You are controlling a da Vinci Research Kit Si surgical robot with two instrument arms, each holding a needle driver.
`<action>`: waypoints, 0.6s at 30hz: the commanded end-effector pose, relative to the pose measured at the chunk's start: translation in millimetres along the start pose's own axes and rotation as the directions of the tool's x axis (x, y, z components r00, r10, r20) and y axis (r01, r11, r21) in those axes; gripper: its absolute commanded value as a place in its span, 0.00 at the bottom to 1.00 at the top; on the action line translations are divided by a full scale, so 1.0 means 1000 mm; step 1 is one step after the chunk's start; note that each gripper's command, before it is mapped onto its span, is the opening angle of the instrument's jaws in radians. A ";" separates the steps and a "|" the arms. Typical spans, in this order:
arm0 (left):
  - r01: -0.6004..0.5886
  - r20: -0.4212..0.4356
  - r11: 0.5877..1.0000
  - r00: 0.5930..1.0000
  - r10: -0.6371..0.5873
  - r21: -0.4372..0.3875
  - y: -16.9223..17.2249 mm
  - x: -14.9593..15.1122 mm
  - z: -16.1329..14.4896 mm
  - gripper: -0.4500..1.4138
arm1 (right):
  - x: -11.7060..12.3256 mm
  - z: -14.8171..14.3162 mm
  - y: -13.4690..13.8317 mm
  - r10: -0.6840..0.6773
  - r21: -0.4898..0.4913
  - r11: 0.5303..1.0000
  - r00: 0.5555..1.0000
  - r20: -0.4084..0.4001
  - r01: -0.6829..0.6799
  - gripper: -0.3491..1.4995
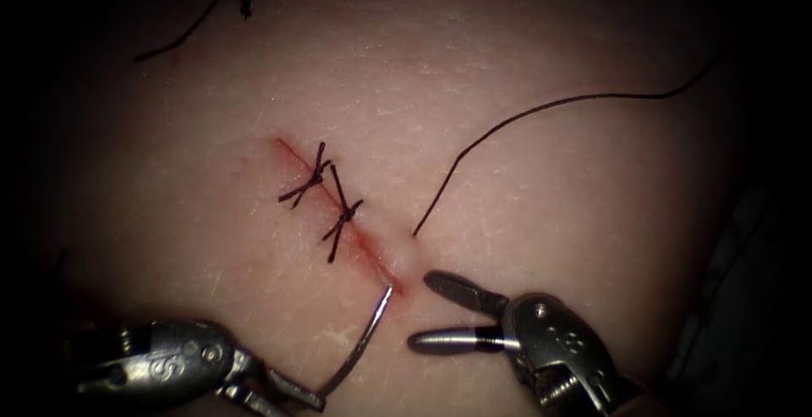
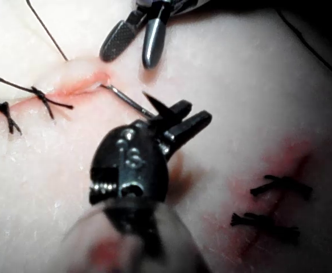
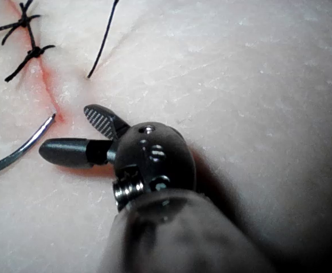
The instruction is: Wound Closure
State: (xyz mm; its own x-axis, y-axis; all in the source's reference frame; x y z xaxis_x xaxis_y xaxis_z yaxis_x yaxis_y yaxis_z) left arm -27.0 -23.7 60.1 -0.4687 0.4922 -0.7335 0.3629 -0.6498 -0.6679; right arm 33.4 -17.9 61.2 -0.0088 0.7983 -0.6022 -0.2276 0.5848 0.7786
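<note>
**Inspector:** Report the left tool (image 1: pixel 309 398).

**Assistant:** It enters from the lower left in the endoscope view, clenched on the needle (image 1: pixel 365 341) near its pointed end. In the left wrist view the left tool (image 2: pixel 174 122) clamps that same end of the needle (image 2: pixel 126 98).

**Inspector:** Where is the needle's point?

**Assistant:** At the left tool's jaws, clear of the cut (image 1: pixel 338 210); the needle's rear end is at the cut's lower end. Most of the curve lies exposed above the surface.

**Inspector:** The right tool (image 1: pixel 427 311)?

**Assistant:** Released, jaws spread, grasping nothing. It sits just right of the cut's lower end, near the needle's rear end but apart from it. The right wrist view shows the right tool (image 3: pixel 69 133) equally spread, with the needle (image 3: pixel 20 149) just beside it.

**Inspector:** Thread?

**Assistant:** A long thread (image 1: pixel 541 112) runs across the tissue right of the cut, its near end meeting the surface close to the cut's lower part. Two knotted stitches (image 1: pixel 326 197) cross the upper cut. A cut end of thread (image 1: pixel 182 32) lies far upper left. Red fluid (image 1: pixel 372 256) lines the cut.
</note>
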 end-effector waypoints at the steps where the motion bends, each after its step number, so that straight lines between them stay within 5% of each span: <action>1: 0.015 0.006 1.000 1.000 -0.015 -0.010 0.0003 -0.0006 0.0006 0.00 | -0.0005 0.0009 0.0000 0.002 -0.001 1.000 1.000 0.016 -0.002 0.63; 13: -0.015 0.012 1.000 1.000 0.015 -0.011 0.0046 0.0037 -0.0015 0.00 | 0.0010 0.0001 -0.0005 -0.002 0.065 0.998 0.998 0.056 -0.001 0.55; 16: -0.074 -0.036 0.997 0.997 0.075 0.035 0.0045 0.0054 -0.0019 0.00 | 0.0013 -0.0005 -0.0012 -0.012 0.083 0.997 0.999 0.033 0.009 0.24; 18: -0.097 -0.092 0.993 0.990 0.103 0.072 0.0042 0.0066 -0.0022 0.00 | 0.0019 -0.0008 -0.0019 0.001 0.094 0.996 1.000 0.012 -0.002 0.20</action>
State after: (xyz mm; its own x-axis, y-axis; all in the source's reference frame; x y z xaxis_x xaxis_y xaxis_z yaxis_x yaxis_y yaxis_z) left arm -26.8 -20.7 51.2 -0.3377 0.4657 -0.8180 0.3378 -0.7512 -0.5671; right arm 32.0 -17.1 57.8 0.0042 0.7967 -0.6044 -0.1385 0.5991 0.7886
